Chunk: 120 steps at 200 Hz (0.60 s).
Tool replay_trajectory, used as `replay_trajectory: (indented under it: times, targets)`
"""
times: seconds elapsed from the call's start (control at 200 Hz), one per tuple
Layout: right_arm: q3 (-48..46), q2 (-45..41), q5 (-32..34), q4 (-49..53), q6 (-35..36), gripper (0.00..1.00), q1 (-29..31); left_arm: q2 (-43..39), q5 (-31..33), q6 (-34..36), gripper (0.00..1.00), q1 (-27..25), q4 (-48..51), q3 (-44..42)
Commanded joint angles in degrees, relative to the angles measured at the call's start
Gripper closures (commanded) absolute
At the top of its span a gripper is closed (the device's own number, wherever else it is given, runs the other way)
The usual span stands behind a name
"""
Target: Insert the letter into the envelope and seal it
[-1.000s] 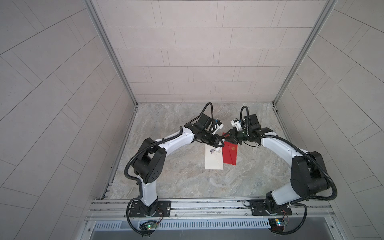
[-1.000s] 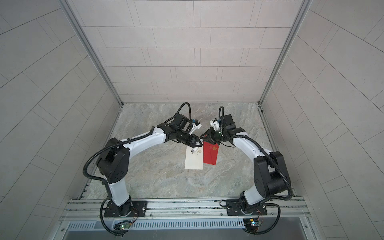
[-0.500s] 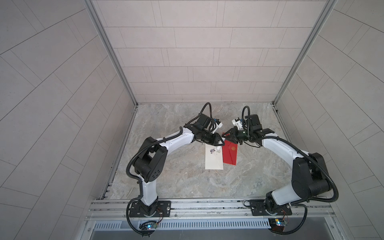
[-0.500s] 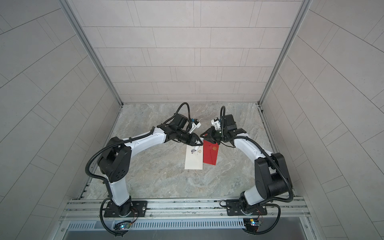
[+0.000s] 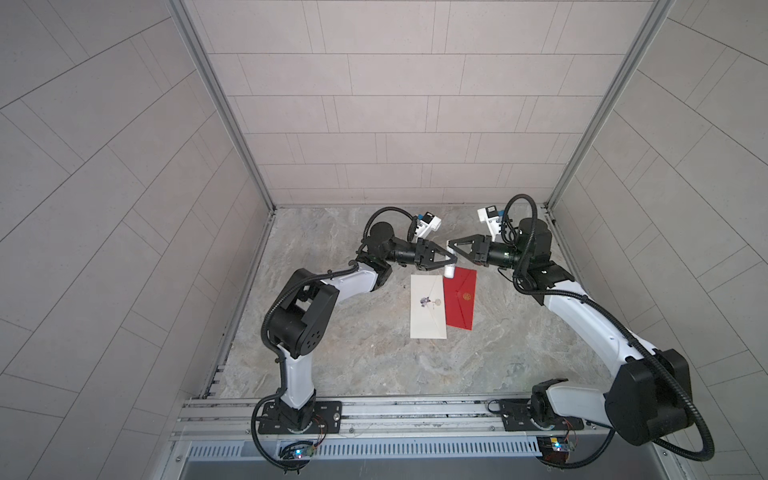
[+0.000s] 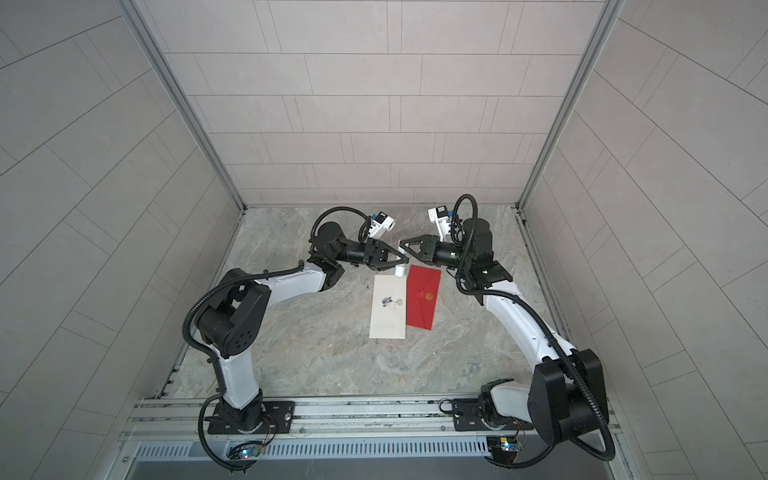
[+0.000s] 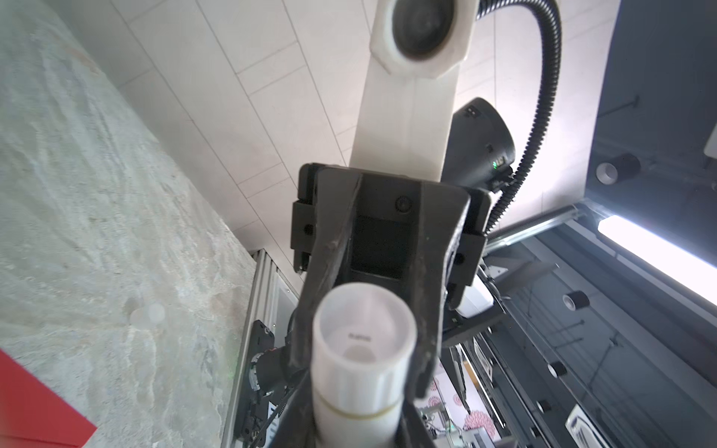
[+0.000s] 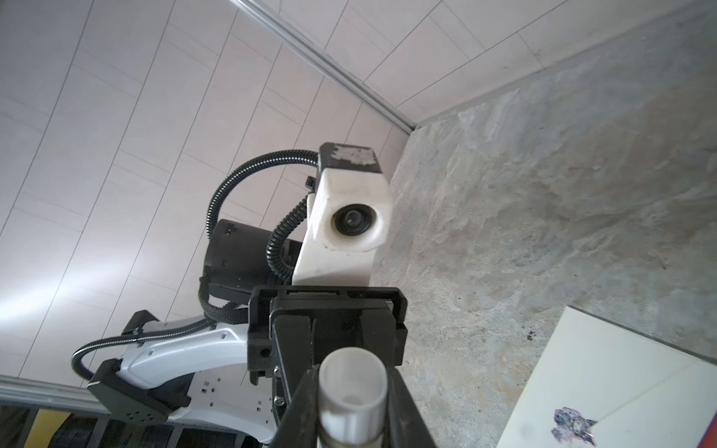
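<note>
Insertion looks done: no loose letter visible. White envelope (image 5: 428, 305) and red envelope (image 5: 460, 298) lie flat, edges touching, mid-worktop (image 5: 374, 357). Left gripper (image 5: 452, 262) fingers pinch a white tube (image 5: 449, 272). Right gripper (image 5: 452, 245) fingers pinch its likely cap (image 6: 401, 243). Sealing probably still to do.

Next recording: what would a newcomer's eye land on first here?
The two arms face each other nose to nose over the far middle of the marble table. The left claw is clamped on a white tube and the right claw on a second white piece, their tips nearly touching. Just nearer the bases, a bright red envelope lies flat beside a white envelope.
</note>
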<state>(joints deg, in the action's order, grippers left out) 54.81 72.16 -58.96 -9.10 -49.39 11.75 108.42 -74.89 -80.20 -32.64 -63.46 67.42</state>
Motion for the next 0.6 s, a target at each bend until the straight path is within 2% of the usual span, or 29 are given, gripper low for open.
replay_trajectory:
  times: [0.0, 0.09, 0.19, 0.245, 0.325, 0.365, 0.4, 0.44, 0.48, 0.52, 0.595]
  targets:
    - [0.8, -0.3, -4.7, 9.4, 8.6, 0.74, 1.5, 0.4, -1.2, -9.2, 1.0, 0.2, -13.0, 3.1]
    - [3.4, -1.5, -1.4, 16.9, 12.9, 0.51, 1.5, 0.7, 0.8, -7.4, 1.0, 0.3, -12.2, 2.8]
    - [6.8, -2.9, 4.2, 23.7, 16.4, 0.43, 1.3, 0.3, 3.2, -1.3, 1.0, 0.3, -6.1, 1.4]
    - [8.4, -3.2, 7.3, 26.4, 17.4, 0.42, 1.0, -0.6, 4.8, 6.5, 1.0, 0.4, 1.6, 0.5]
    - [10.2, -3.5, 12.0, 30.0, 18.5, 0.42, 1.0, -4.0, 9.2, 23.7, 1.0, 0.4, 22.8, -0.7]
    - [11.0, -3.6, 14.4, 31.7, 18.9, 0.42, 1.0, -6.2, 14.4, 35.6, 1.0, 0.5, 38.4, 0.6]
    - [11.5, -3.6, 16.0, 33.1, 19.1, 0.42, 1.0, -8.2, 21.3, 48.8, 1.0, 0.2, 56.2, 3.0]
    - [11.6, -3.6, 17.6, 33.8, 19.4, 0.42, 0.9, -9.7, 29.8, 58.2, 1.0, -0.5, 67.8, 5.1]
    - [11.7, -3.6, 19.4, 34.7, 19.3, 0.42, 1.0, -10.8, 36.2, 62.9, 1.0, -1.0, 72.6, 6.1]
    - [11.7, -3.5, 20.7, 35.2, 19.3, 0.42, 1.0, -12.0, 41.3, 64.4, 1.0, -1.3, 73.9, 5.7]
    - [11.4, -3.2, 22.1, 35.5, 18.5, 0.42, 1.0, -14.2, 46.7, 66.7, 1.0, -2.3, 73.9, 4.1]
